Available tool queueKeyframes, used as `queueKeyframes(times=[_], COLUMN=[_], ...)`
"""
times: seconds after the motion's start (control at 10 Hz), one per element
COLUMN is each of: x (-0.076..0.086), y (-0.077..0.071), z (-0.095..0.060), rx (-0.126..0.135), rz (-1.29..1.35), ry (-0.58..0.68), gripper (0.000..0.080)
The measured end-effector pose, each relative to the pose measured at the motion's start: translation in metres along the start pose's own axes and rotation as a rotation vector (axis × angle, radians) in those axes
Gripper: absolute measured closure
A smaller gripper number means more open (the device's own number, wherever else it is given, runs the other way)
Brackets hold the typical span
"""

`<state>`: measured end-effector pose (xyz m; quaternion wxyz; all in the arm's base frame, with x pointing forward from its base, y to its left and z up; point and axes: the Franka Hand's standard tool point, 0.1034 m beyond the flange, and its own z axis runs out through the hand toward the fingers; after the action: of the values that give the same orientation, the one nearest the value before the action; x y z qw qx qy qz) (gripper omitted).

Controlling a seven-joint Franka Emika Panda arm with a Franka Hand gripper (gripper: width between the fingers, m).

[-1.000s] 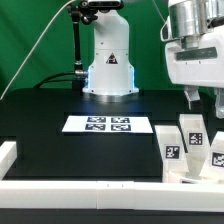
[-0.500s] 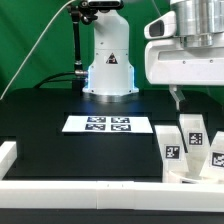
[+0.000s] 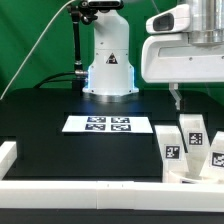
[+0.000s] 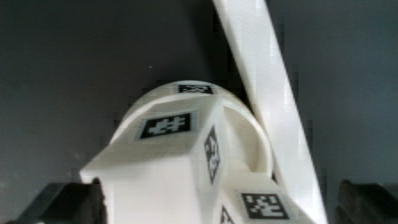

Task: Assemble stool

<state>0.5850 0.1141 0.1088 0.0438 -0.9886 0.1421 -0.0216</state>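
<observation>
Here, quick rundown.
Claw point(image 3: 176, 98): upper right of the exterior frame, under the big white wrist housing; only one thin light grey finger shows there, hanging above the stool parts and touching nothing. Jaws spread wide, nothing pinched.
Claw, wrist view: dark finger pads point(image 4: 54, 205) sit at the lower corners of the frame, well apart, with a leg between them but no contact visible.
Stool legs point(image 3: 190, 140): lower right of the exterior frame, a cluster of short blocky white pieces standing upright on the surface, packed close, each with a small black-and-white square tag on its face. Exact count hard to tell, right edge crops them.
Leg under camera point(image 4: 187, 150): fills the lower centre of the wrist frame, white, flat top, tags on the top and side faces.
Stool seat: cannot pick it out in either view.
Border rail point(image 3: 90, 190): long white rail along the bottom of the exterior frame, raised end block at lower left; legs stand just behind it. In the wrist view a white rail point(image 4: 267, 100) runs diagonally from top centre toward lower right, just beside the leg.
Marker board point(image 3: 108, 124): flat white sheet with several tags, centre of the exterior frame, lying on the surface, well apart from the legs.
Surface point(image 3: 40, 120): black, matte.
Arm base point(image 3: 108, 60): white, upper centre, behind the marker board.
Backdrop: green curtain.
</observation>
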Motion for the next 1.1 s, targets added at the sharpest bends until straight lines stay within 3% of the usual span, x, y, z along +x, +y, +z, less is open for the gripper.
queueKeyframes(times=[0.4,0.8,1.1], x=[0.007,0.010,0.009], y=[0.004,0.008,0.007], z=[-0.003,-0.002,0.004], rx=[-0.034,-0.049,-0.095], rz=[-0.514,-0.781,-1.106], ry=[0.025,0.029,0.038], gripper=[0.0150,0.0150,0.0150])
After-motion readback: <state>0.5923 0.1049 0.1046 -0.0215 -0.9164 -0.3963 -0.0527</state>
